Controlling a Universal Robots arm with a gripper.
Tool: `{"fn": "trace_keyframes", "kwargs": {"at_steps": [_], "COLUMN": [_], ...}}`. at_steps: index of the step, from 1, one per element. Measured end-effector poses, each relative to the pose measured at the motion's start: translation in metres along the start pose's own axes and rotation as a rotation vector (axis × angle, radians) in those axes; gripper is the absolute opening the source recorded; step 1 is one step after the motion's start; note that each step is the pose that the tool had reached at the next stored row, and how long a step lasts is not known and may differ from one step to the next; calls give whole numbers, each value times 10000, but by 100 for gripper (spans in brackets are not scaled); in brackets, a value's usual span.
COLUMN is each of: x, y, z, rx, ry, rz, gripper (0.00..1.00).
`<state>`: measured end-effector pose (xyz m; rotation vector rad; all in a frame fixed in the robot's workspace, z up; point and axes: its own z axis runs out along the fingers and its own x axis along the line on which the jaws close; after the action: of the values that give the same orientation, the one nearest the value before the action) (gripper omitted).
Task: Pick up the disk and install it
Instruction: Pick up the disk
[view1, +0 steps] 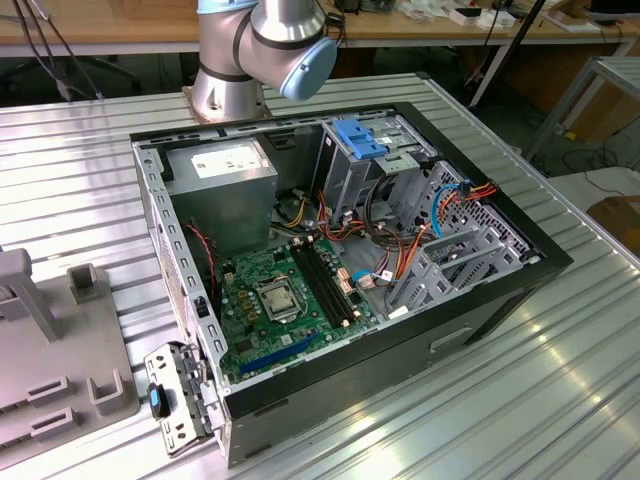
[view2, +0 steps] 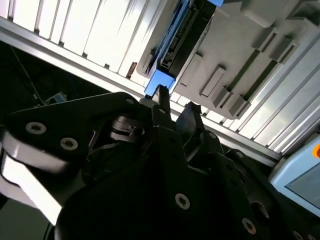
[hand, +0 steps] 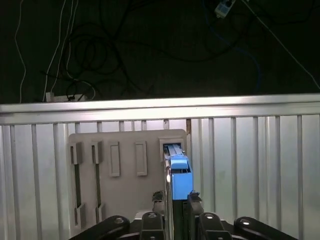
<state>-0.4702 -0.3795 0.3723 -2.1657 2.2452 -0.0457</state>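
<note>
Disk (hand: 181, 177) stands on edge in a corner slot of grey holder (hand: 125, 190), by the table (hand: 250, 160) edge. My gripper (hand: 176, 200) is above its blue end, jaws parted; contact, can't tell.

Arm (view1: 262, 48) cut off by exterior view's edge, disk (hand: 181, 172) near end hidden behind gripper (hand: 176, 199)

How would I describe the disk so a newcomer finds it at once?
On the ribbed metal table lies a grey slotted holder, seen in the first wrist view. The disk stands on edge in one slot. Its bright blue carrier rail sets it apart; the slots beside it are plain grey.
</note>
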Motion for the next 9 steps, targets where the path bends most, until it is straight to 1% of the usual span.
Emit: {"fn": "trace_keyframes", "kwargs": {"at_steps": [1, 4, 5, 7, 9], "x": [0, -1, -1, -1, -1], "y": [1, 3, 4, 5, 7], "z": [19, 78, 99, 142, 182], "rx": [1, 0, 1, 0, 0], "ry": [-1, 0, 0, 0, -1], "rz": [1, 0, 1, 1, 0], "gripper": [36, 54, 54, 66, 66]}}
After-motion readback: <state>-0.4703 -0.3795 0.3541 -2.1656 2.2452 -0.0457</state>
